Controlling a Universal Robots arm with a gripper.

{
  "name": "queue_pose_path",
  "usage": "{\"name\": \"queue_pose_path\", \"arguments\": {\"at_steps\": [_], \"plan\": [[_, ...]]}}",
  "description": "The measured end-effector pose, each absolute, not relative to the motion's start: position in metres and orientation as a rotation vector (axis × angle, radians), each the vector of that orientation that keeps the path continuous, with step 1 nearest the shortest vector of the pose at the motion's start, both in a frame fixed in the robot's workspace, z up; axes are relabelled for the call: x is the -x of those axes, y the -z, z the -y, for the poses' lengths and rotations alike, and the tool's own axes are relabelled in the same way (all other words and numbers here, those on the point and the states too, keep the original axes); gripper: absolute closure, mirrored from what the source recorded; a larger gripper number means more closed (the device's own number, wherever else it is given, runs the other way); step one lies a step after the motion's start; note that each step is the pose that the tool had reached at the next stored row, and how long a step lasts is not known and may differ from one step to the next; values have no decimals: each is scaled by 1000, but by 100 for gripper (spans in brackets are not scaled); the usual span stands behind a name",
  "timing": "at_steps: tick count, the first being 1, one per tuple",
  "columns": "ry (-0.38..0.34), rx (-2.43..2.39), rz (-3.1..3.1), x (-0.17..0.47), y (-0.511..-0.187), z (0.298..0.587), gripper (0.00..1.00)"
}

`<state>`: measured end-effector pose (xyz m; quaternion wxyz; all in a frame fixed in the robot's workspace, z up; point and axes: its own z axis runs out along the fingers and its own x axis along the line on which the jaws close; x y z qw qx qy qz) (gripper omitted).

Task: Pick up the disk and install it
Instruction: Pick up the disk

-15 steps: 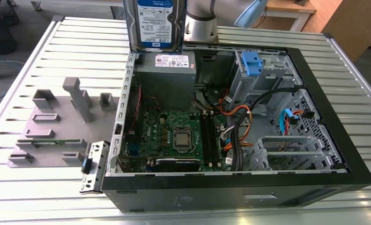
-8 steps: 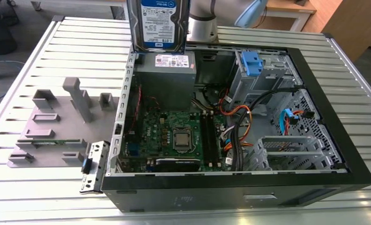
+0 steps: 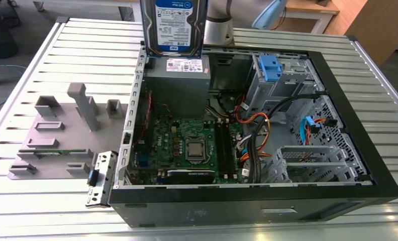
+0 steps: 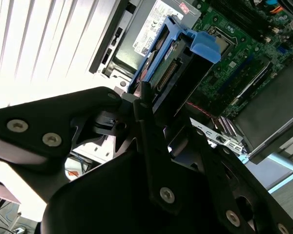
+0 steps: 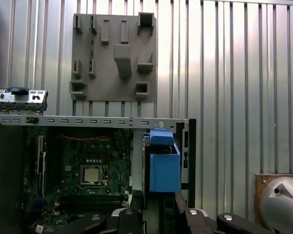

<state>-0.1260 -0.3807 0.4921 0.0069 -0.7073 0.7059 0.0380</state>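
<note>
a: run it across from the exterior view's left, everything placed against the computer case.

b: a grey fixture plate lies on the table just beside the case. the disk hangs upright above the case's far corner, over the power-supply box and close to the rim. the drive bay sits further along inside the case, with orange cables near it.

a: and the gripper?

b: clamped on the disk. in the first wrist view a finger sits on each side of the blue rail.

a: so how is this carry done well?

b: my judgement is a firm grip and no twist. the disk should travel high enough over the case wall, with its rails square to the bay and away from those cables — a snag there could tilt it.

a: arm pose?

b: the arm stands behind the disk at the case's far side. its wrist is turned down, so both wrist views look into the open case.
</note>
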Motion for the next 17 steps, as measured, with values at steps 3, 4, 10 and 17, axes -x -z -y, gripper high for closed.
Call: {"name": "queue_pose_path", "arguments": {"at_steps": [3, 4, 10, 17], "plan": [[-119, 2212, -2208, 124, -492, 381, 65], [-119, 2212, -2208, 123, -492, 381, 65], [-119, 2212, -2208, 118, -492, 381, 65], [-119, 2212, -2208, 113, -492, 381, 65]]}}
